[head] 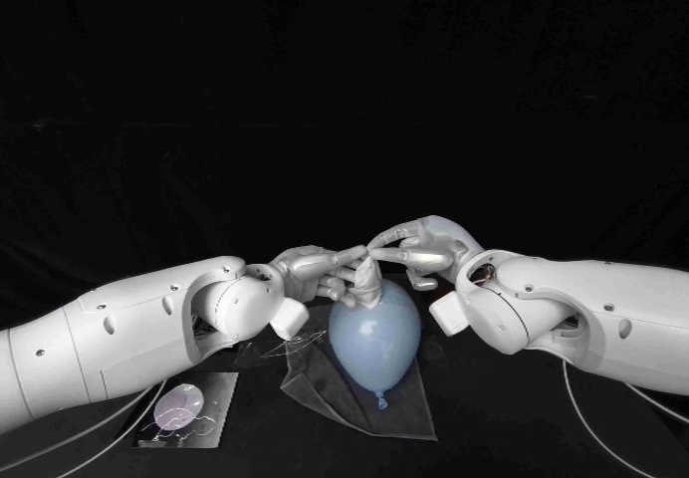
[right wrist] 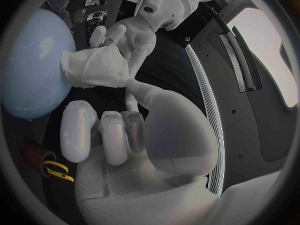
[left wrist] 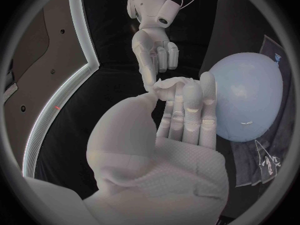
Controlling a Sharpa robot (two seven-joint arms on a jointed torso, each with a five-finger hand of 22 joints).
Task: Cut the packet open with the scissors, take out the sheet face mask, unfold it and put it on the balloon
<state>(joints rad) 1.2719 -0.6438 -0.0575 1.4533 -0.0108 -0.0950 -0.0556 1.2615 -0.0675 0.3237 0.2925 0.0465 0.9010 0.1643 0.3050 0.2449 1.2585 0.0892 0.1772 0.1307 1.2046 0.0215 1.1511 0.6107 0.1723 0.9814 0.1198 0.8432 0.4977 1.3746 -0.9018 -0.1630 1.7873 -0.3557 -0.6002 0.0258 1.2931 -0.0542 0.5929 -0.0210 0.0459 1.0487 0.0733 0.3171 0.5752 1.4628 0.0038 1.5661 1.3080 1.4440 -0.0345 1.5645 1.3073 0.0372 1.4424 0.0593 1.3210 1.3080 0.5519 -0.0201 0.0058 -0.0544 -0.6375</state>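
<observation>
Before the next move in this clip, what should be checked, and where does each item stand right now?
1. Sheet mask out of its packet: ok. It hangs between the two hands.
2. Left hand holding the mask: not ok. Its fingers are part open at it.
3. Right hand holding the mask: ok. Its fingertips pinch the mask's upper edge.
4. Mask unfolded: not ok. It is bunched and narrow.
5. Balloon in place: ok. It lies just below the mask.
6. Scissors out of the way: ok. They lie on the table, apart from both hands.
</observation>
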